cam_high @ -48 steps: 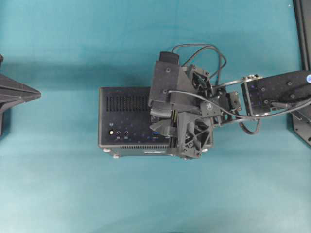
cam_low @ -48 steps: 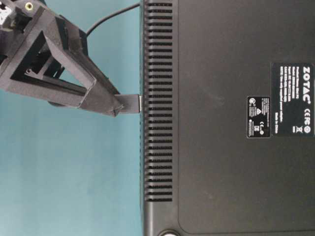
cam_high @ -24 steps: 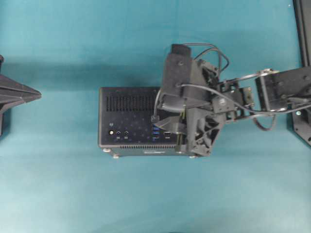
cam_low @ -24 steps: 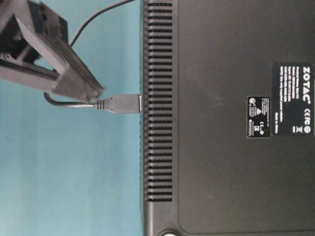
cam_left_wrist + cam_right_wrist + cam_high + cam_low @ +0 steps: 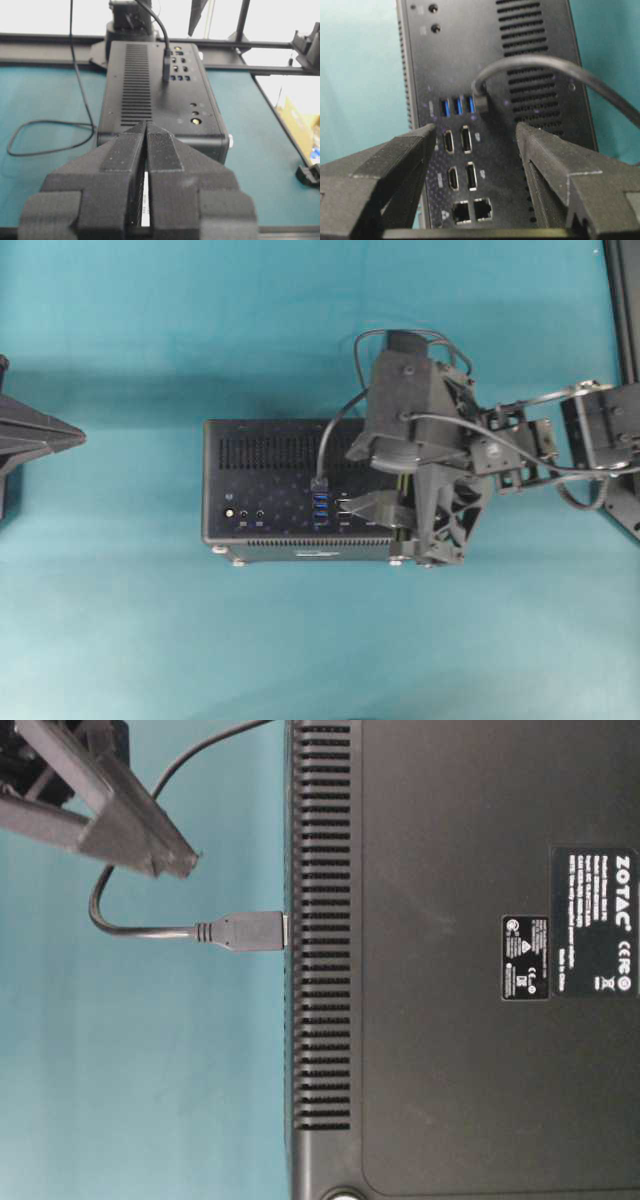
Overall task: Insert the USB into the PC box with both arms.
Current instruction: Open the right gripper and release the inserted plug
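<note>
USB (image 5: 245,931) plug sits seated in PC box (image 5: 270,480) at table centre, so I've got R end effector (image 5: 476,145) spread, empty, at 3 o'clock; L end effector (image 5: 146,150) clenched, parked at 9 o'clock.

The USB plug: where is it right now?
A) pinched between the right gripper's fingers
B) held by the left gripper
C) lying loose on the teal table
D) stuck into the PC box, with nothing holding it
D: the USB plug sits in the PC box, and the right gripper stands open and apart from it.
</note>
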Controlling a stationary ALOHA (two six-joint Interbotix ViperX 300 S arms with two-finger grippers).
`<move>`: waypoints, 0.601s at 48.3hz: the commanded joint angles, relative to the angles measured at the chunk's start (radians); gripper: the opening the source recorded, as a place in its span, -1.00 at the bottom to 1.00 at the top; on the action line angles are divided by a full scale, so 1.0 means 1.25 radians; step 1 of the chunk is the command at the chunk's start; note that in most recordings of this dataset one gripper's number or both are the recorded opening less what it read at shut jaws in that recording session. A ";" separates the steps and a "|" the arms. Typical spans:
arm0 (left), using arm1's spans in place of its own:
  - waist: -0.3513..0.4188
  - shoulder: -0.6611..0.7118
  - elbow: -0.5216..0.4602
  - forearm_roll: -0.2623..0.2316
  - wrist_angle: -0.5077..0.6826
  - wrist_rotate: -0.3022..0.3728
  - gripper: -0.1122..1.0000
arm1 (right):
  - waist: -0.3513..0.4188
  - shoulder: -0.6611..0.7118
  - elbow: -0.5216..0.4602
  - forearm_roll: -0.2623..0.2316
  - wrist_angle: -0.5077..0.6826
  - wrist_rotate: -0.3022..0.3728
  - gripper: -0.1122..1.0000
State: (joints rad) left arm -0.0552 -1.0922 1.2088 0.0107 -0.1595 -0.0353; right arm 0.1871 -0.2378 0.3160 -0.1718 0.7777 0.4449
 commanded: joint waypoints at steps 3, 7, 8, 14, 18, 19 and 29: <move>0.000 0.005 -0.009 0.001 -0.006 -0.001 -0.80 | 0.002 -0.021 -0.005 -0.001 -0.006 -0.007 0.54; 0.000 0.005 -0.007 0.001 0.005 -0.001 -0.80 | 0.005 -0.025 -0.004 -0.001 -0.005 -0.009 0.54; 0.000 0.005 -0.007 0.001 0.013 -0.002 -0.80 | 0.006 -0.026 -0.004 -0.001 -0.005 -0.009 0.54; -0.001 -0.002 -0.013 0.001 0.064 -0.009 -0.80 | 0.006 -0.037 0.006 -0.001 -0.007 -0.007 0.54; -0.001 -0.011 -0.015 0.001 0.080 -0.017 -0.80 | 0.006 -0.048 0.012 -0.001 -0.009 -0.007 0.54; -0.001 -0.013 -0.013 0.001 0.082 -0.020 -0.80 | 0.006 -0.052 0.015 -0.001 -0.009 -0.007 0.54; 0.000 -0.025 -0.012 0.002 0.091 -0.029 -0.80 | 0.007 -0.094 0.037 -0.002 -0.010 -0.007 0.54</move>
State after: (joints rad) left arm -0.0552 -1.1275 1.2103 0.0107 -0.0460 -0.0721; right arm 0.1917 -0.3129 0.3620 -0.1718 0.7731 0.4449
